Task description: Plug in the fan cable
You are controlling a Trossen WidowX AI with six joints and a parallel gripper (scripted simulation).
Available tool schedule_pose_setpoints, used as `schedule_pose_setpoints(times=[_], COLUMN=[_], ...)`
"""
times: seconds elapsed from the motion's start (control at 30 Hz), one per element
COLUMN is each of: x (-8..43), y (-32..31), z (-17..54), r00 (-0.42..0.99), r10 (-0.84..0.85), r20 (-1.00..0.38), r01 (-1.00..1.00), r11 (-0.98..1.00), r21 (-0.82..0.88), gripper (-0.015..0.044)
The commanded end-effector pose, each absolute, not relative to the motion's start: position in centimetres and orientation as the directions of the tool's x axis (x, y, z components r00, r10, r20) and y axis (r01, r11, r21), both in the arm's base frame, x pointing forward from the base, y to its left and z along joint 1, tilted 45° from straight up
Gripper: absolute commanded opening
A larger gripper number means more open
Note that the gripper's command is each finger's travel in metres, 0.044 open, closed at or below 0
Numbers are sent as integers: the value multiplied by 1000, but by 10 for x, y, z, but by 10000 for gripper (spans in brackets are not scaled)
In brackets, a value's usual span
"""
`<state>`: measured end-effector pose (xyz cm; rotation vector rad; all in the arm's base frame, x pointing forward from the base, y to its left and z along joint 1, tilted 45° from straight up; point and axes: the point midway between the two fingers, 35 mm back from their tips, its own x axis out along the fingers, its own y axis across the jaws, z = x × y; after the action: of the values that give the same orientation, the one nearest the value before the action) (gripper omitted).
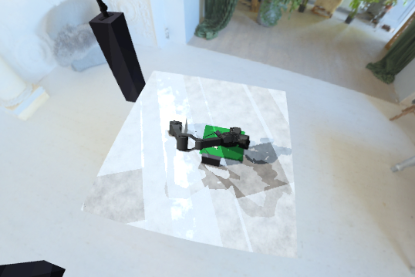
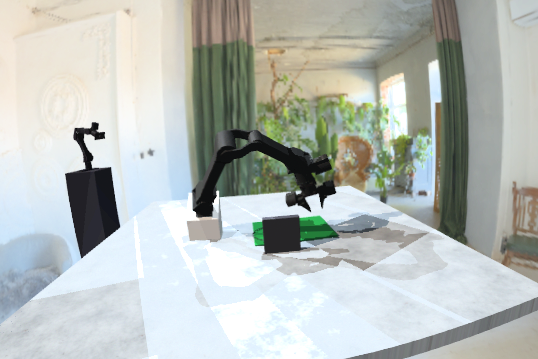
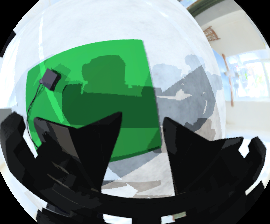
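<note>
The green board [image 1: 231, 155] [image 2: 319, 222] [image 3: 131, 52] lies flat on the table. The small dark plug [image 3: 50, 79] rests over the board's upper left part in the wrist view, and its thin dark cable runs down the left side. The black fan block [image 1: 210, 160] [image 2: 281, 235] stands at the board's near edge. My gripper [image 2: 315, 209] [image 3: 143, 118] is partly open and empty. It hangs above the board, well to the right of the plug in the wrist view. I cannot make out the four-pin header; the left finger hides part of the board.
The arm's pale base block [image 2: 204, 229] stands left of the board. The arm reaches over the board and hides part of it in the top view. A second arm stands on a dark pillar [image 1: 119, 54] [image 2: 92, 205] beyond the table.
</note>
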<state>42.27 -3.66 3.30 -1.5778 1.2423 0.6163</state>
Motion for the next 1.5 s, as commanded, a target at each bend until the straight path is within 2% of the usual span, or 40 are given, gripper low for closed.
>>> schedule_pose_setpoints(times=[0.0, 0.17, 0.27, 0.33, 1.47], x=[389, 333, 295, 280, 279], y=[-6, 28, 43, 47, 2], z=[-3, -38, -49, -52, -97], r00=[231, 136, 145, 169, 174], r10=[-486, -639, -752, -792, -798], r20=[-843, -757, -643, -587, -577], r01=[-972, -908, -759, -677, -666], r11=[-144, -385, -501, -526, -527], r21=[-183, 162, 415, 515, 528], gripper=[210, 210, 210, 210, 210])
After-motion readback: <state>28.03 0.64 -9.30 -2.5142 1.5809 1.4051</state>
